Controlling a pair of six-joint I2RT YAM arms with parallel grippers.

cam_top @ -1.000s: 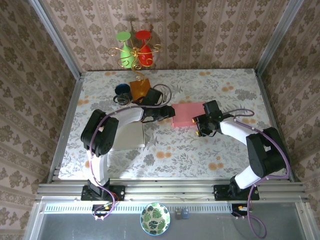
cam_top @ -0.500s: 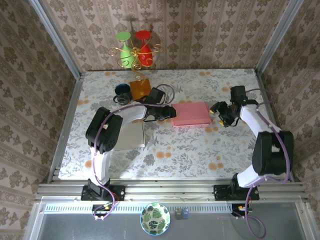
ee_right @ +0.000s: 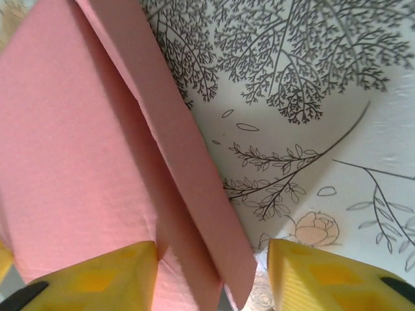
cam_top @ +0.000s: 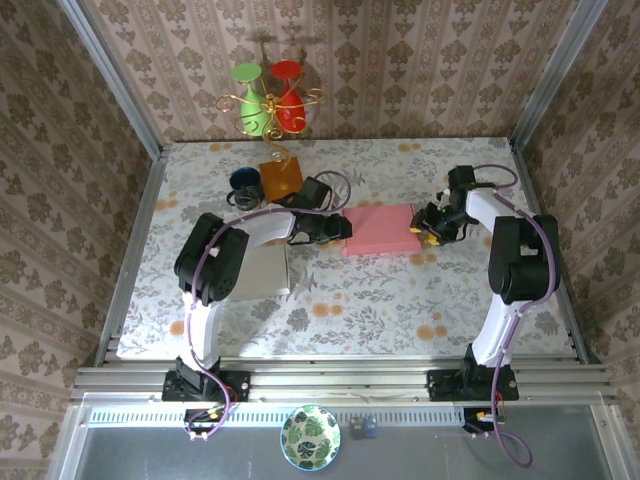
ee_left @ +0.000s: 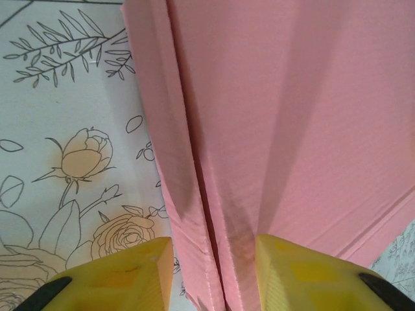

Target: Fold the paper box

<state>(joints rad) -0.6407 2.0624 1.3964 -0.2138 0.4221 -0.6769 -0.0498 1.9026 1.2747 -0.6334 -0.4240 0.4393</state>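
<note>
Paper box (ee_left: 285,116) inside left end effector (ee_left: 214,253)

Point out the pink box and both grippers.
pink box (cam_top: 380,228), top view, middle of its face.
left gripper (ee_left: 214,262), left wrist view, midway between fingertips.
right gripper (ee_right: 214,269), right wrist view, midway between fingertips.
</note>
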